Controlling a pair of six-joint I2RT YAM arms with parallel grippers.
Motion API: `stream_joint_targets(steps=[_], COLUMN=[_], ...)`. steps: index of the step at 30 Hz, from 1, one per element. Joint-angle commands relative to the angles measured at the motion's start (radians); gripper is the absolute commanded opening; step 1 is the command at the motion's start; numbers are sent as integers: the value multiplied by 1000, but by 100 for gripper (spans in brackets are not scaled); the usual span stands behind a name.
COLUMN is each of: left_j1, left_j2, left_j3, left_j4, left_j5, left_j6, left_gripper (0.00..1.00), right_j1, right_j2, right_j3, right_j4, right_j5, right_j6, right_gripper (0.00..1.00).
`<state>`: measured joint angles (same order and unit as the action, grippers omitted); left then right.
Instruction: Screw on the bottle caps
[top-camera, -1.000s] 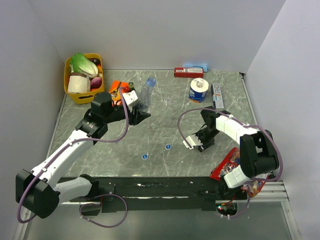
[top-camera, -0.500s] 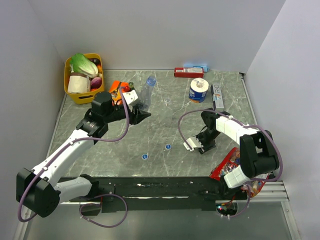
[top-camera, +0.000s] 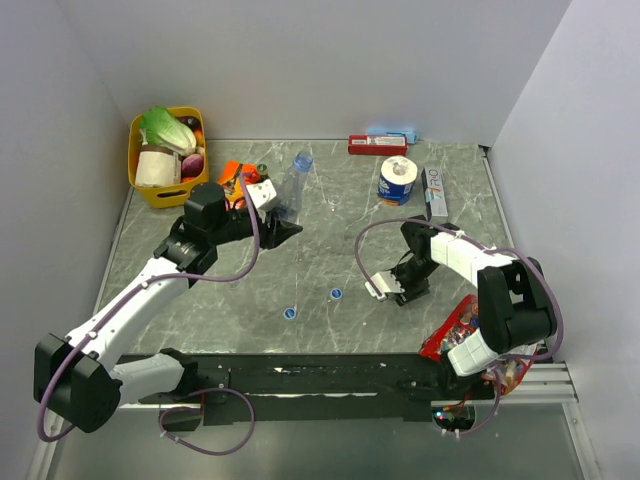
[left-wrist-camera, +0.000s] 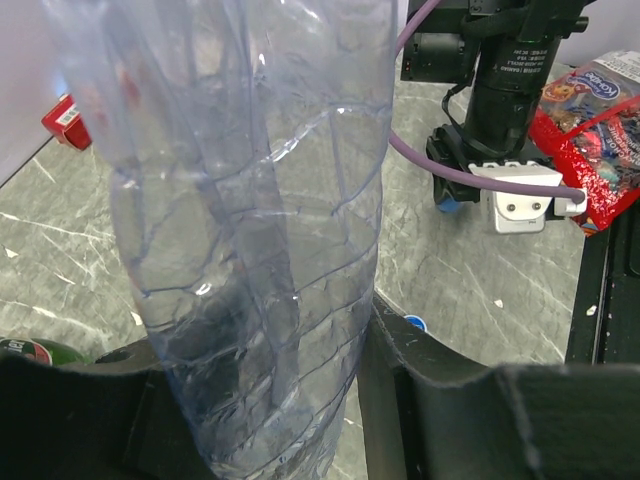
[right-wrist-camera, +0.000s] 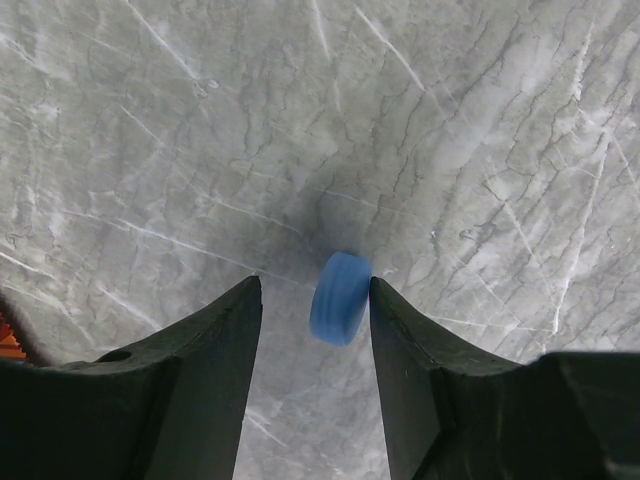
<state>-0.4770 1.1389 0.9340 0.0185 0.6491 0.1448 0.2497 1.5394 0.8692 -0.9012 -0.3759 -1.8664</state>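
My left gripper (top-camera: 280, 226) (left-wrist-camera: 270, 400) is shut on a clear plastic bottle (top-camera: 292, 186) (left-wrist-camera: 250, 230), which leans up and away; a blue cap (top-camera: 302, 160) sits on its neck. My right gripper (top-camera: 408, 292) (right-wrist-camera: 312, 288) points down at the table with its jaws open. A blue bottle cap (right-wrist-camera: 340, 298) stands on its edge between them, against the right finger (right-wrist-camera: 420, 370) and apart from the left one. Two more blue caps (top-camera: 290, 313) (top-camera: 337, 294) lie loose on the table between the arms; one of them (left-wrist-camera: 414, 323) shows in the left wrist view.
A yellow basket (top-camera: 148, 188) with vegetables stands at the back left, an orange packet (top-camera: 234, 174) beside it. A paper roll (top-camera: 397, 180), a red box (top-camera: 377, 145) and a flat carton (top-camera: 436, 192) lie at the back right. A red snack bag (top-camera: 458, 326) lies by the right arm's base.
My right gripper has shifted slightly to the left over the cap. The left arm and the bottle have barely moved.
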Motion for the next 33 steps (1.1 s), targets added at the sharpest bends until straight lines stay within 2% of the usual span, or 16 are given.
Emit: stream_joint_targets(steps=[1, 15, 22, 30, 33], left_j1=[8, 14, 15, 15, 14], left_j2=[-1, 1, 4, -4, -8], left_j3=[5, -24, -24, -34, -34], left_j4=[57, 101, 101, 112, 98], left_j5=[7, 9, 12, 12, 11], left_j6=[-8, -31, -33, -39, -36], left_gripper=[2, 2, 2, 2, 2], right_j1=[3, 39, 62, 51, 53], right_j2=[-38, -238, -245, -156, -125], right_j3=[-1, -176, -139, -44, -33], right_j4=[-8, 108, 107, 44, 38], right_j5=[-23, -69, -97, -86, -72], right_j6=[7, 75, 174, 156, 158], right_gripper=[54, 47, 47, 67, 67])
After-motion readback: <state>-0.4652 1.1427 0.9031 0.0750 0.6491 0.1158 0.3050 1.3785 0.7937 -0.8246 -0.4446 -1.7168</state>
